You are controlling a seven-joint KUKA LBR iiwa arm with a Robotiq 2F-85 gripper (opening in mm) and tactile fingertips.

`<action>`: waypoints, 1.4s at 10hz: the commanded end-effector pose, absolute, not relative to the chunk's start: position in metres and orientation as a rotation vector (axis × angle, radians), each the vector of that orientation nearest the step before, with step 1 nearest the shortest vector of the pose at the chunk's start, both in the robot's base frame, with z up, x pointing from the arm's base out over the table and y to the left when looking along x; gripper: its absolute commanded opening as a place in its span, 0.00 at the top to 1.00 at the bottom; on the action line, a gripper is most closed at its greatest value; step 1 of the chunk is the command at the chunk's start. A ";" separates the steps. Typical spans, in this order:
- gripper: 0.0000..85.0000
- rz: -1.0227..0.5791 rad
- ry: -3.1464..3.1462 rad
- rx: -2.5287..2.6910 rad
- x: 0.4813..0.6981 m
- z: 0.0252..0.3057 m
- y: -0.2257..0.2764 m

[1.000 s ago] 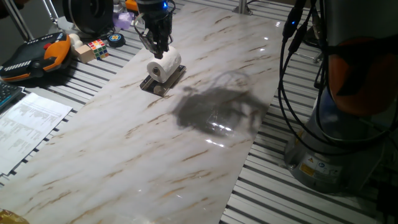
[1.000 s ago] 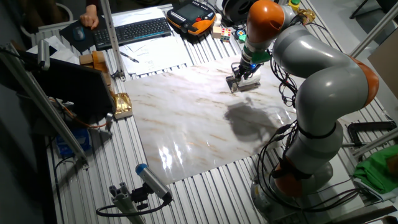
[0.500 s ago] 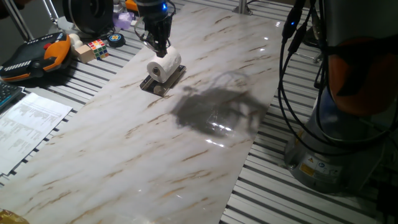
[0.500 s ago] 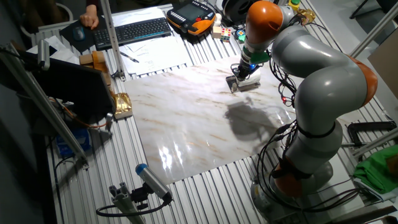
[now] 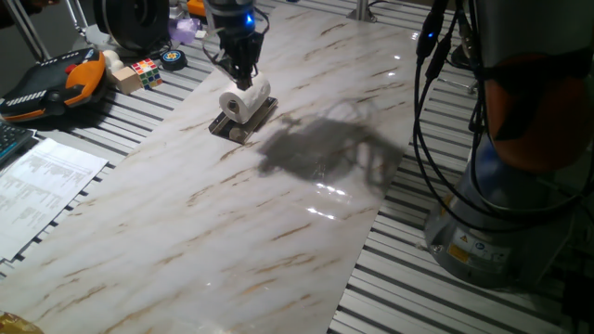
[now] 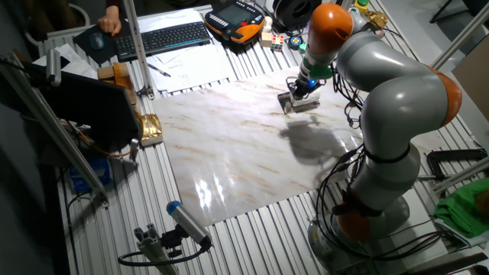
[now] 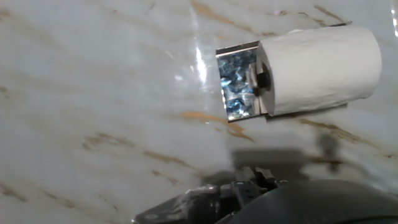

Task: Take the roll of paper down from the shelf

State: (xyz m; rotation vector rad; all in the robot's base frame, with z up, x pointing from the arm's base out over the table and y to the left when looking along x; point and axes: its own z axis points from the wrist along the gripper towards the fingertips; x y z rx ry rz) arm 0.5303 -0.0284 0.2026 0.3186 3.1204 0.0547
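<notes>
The white roll of paper [image 5: 243, 100] lies on its side on the low dark shelf [image 5: 237, 126] at the far left of the marble board [image 5: 232, 223]. My gripper [image 5: 241, 79] hangs straight above the roll, its tips just over the top; they are shut, but I cannot tell whether they touch it. In the other fixed view the gripper [image 6: 299, 88] covers most of the roll [image 6: 293, 98]. The hand view shows the roll [image 7: 320, 68] at the upper right, its core end facing left, with the shelf's shiny end [image 7: 235, 81] beside it.
A Rubik's cube [image 5: 144, 71], an orange and black pendant [image 5: 56, 79] and paper sheets [image 5: 42, 186] lie left of the board. The robot's base [image 5: 501, 213] and hanging cables [image 5: 432, 139] stand at the right. A keyboard [image 6: 164, 37] lies beyond the board.
The gripper has shifted slightly right and turned a little above the roll, and the arm's shadow moved with it. The roll and shelf have not moved.
</notes>
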 end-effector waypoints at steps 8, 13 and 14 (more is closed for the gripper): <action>0.99 0.021 2.675 1.569 0.538 0.190 -0.031; 0.99 -0.013 2.409 1.925 0.545 0.193 -0.035; 0.99 -0.032 2.388 1.964 0.543 0.196 -0.042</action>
